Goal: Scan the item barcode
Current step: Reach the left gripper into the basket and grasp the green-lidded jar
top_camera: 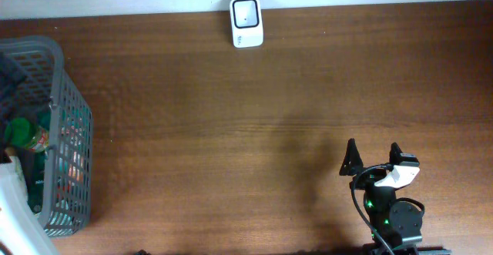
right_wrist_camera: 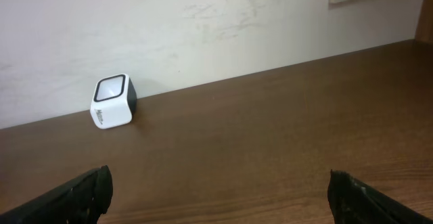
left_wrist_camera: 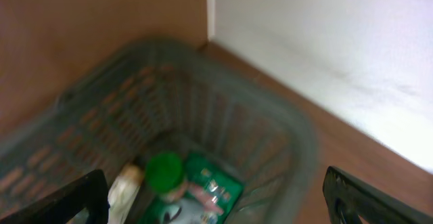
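Barely begun — the left end effector, spread wide and empty, hangs over the basket, the green-capped item below it unpicked, and the scanner stands well ahead of the right end effector, likewise spread and empty.

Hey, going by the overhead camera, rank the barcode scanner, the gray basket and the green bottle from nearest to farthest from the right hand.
1. The barcode scanner, at the table's far edge, ahead and left of the right hand.
2. The gray basket, at the table's left end; its near wall comes next.
3. The green bottle, inside the basket, beyond that wall.
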Tool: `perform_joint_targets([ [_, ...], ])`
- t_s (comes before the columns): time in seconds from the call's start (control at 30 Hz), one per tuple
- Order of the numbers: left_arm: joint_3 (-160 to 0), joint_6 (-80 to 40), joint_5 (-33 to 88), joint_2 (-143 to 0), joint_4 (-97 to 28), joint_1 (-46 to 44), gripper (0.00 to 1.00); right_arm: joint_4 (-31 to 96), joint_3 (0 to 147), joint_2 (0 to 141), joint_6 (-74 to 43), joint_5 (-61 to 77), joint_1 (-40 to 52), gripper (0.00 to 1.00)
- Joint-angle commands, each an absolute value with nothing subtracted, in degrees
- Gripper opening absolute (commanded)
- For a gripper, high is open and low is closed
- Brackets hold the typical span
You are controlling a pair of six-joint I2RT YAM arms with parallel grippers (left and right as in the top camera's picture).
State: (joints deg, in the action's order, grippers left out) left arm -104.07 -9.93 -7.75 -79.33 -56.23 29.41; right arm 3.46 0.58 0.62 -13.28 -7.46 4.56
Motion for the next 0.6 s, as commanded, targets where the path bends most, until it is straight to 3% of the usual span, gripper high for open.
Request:
perform_joint_targets([
  [0.0, -96.44, -14.31, -8.43, -82.04, -54.61, 34.02, 0.99, 3.92, 0.32, 0.19, -12.91, -7.33, 4.86, 0.98],
  [0.23, -86.61, -14.02, -8.27, -84.64, -47.33, 39.00, 0.99, 3.92, 0.32, 0.19, -12.91, -7.33, 4.86, 0.98],
  [0.57, -86.43, -4.05, 0.19, -97.01, -45.43, 41.12, 0.99, 3.92, 0.32, 0.19, -12.91, -7.33, 4.86, 0.98],
])
